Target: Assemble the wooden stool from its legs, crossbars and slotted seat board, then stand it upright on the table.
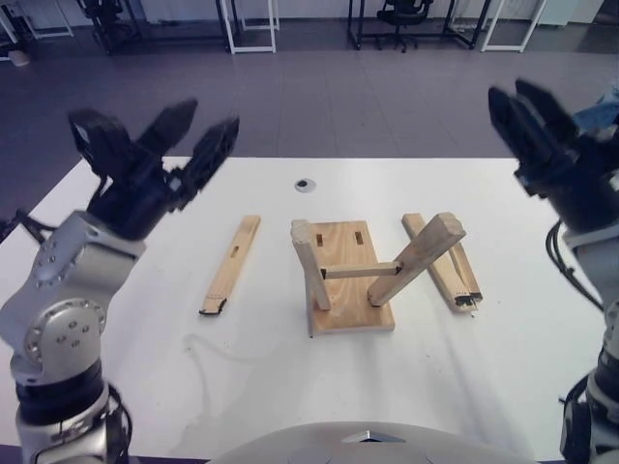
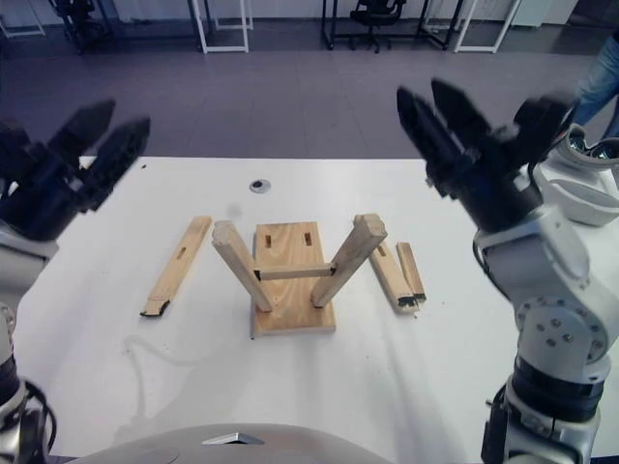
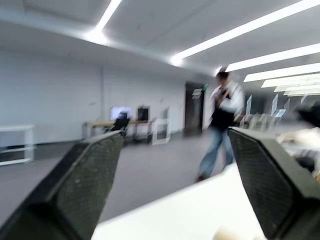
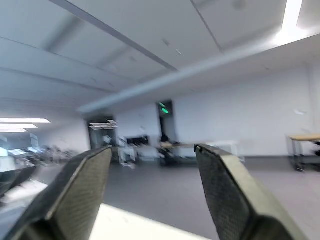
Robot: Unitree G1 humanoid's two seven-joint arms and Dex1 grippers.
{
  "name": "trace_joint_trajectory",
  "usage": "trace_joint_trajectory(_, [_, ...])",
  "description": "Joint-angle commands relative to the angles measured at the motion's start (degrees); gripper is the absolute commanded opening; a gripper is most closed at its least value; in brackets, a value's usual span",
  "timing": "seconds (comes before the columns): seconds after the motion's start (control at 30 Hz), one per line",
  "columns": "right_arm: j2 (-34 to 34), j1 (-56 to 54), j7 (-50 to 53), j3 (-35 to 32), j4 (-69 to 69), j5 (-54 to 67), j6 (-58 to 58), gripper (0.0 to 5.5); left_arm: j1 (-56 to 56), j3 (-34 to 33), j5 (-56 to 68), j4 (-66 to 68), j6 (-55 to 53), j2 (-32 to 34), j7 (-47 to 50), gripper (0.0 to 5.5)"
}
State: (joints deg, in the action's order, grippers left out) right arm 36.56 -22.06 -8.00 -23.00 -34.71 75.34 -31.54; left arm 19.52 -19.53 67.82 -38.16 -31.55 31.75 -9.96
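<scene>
Your left end effector (image 1: 213, 114) and right end effector (image 2: 421, 92) sit closest to you. Both are raised above the bench (image 1: 145, 367), the left with its fingers spread wide, the right only part open, and nothing in either.

The half-built stool lies between them and lower down, nearer your body than either set of fingertips. Its seat board (image 1: 348, 253) rests flat on the bench. Two legs (image 1: 311, 266) rise from it, both leaning, with a crossbar (image 1: 358, 272) joining them. Below and inboard of the left end effector lies a loose leg (image 1: 232, 263), well apart from the board. Below and inboard of the right end effector lie two more pieces (image 1: 455, 271) side by side, just beside the board, and the leaning leg on that side hangs over them.

Expect the wood to be stiff, light and sturdy. Its smooth faces may slide in a weak pinch. Take a loose piece across its narrow width near the middle, clear of its slot and its dark end. The fitted legs look pressed in only, so a push on one could tip it out of the board. Steady the board before you add anything.

A small round hole (image 1: 306, 184) in the bench lies beyond the board. A white rounded object (image 2: 580, 188), which I cannot identify, sits outboard of the right end effector. Swing that arm inward, not out.
</scene>
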Motion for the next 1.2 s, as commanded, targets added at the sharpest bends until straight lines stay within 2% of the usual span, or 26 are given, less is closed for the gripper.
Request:
trace_joint_trajectory(0.03, [0.0, 3.1, 2.8, 6.6, 0.0, 2.6, -5.8, 3.11, -1.8, 10.6, -3.9, -2.1, -3.3, -2.8, 2.5, 3.85])
trace_joint_trajectory(0.1, [0.2, 10.8, 1.5, 12.9, 0.7, -2.6, -9.1, 3.11, -5.5, 19.2, -11.4, -0.6, -4.8, -2.3, 0.4, 3.85])
trace_joint_trajectory(0.2, [0.0, 16.5, -0.1, 17.3, 3.2, -9.0, -10.4, 3.11, -9.5, 27.9, -21.8, 4.9, -5.1, -0.5, -3.2, 3.85])
trace_joint_trajectory(0.33, [-1.5, 14.7, -1.6, 15.6, 3.0, -7.8, -8.7, 3.11, -8.9, 26.7, -25.3, 5.4, -3.8, 0.3, -5.3, 3.85])
trace_joint_trajectory(0.43, [-3.3, 11.1, -1.1, 12.0, 2.8, -3.7, -6.5, 3.11, -5.6, 22.9, -23.1, 3.6, -3.3, -0.2, -5.3, 3.85])
trace_joint_trajectory(0.5, [-3.8, 6.6, 0.3, 7.1, 6.2, 0.6, -4.5, 3.11, -0.1, 17.5, -17.1, 2.7, -2.8, -1.3, -4.4, 3.85])
trace_joint_trajectory(0.57, [-2.5, 3.4, 0.2, 4.4, 12.0, -0.4, -4.1, 3.11, 4.8, 11.8, -10.8, 2.9, -2.3, -1.9, -3.4, 3.85])
trace_joint_trajectory(0.67, [3.7, 6.5, -10.7, 16.3, 17.4, -20.5, -1.6, 3.11, 5.1, 4.1, -6.3, 6.4, -1.9, 0.0, -5.2, 3.85])
trace_joint_trajectory(0.7, [4.9, 9.0, -16.4, 20.6, 16.3, -24.4, -0.6, 3.11, 2.4, 1.4, -7.3, 8.6, -1.7, 2.5, -8.5, 3.85])
trace_joint_trajectory(0.77, [6.1, 13.7, -27.4, 23.8, 9.3, -21.8, -1.7, 3.11, -7.0, -4.3, -13.5, 14.7, 0.8, 10.9, -22.0, 3.85])
trace_joint_trajectory(0.83, [4.4, 15.4, -31.4, 24.6, 1.8, -15.5, -3.8, 3.11, -17.1, -11.4, -18.8, 26.8, 2.9, 19.2, -36.3, 3.85])
trace_joint_trajectory(0.87, [3.3, 15.4, -31.4, 24.9, -0.8, -12.7, -4.7, 3.11, -22.2, -12.3, -21.6, 29.8, 3.9, 22.0, -42.0, 3.85])
trace_joint_trajectory(0.9, [2.7, 15.5, -31.2, 25.0, -2.3, -11.5, -5.2, 3.11, -25.9, -12.0, -24.0, 31.0, 4.8, 23.7, -46.1, 3.85])
trace_joint_trajectory(0.97, [1.7, 14.4, -28.9, 26.5, 1.9, -18.9, -3.9, 3.11, -29.3, -8.4, -27.8, 29.3, 6.7, 24.3, -49.8, 3.85])
trace_joint_trajectory(1.07, [3.9, 6.8, -20.9, 33.6, 23.7, -44.7, 2.5, 3.11, -33.0, 0.9, -34.6, 21.5, 8.2, 24.4, -51.0, 3.85])
trace_joint_trajectory(1.2, [-0.4, -3.5, -24.2, 44.1, 53.3, -66.1, 20.5, 3.11, -32.3, 17.8, -46.7, 18.6, 11.0, 23.1, -51.3, 3.85])
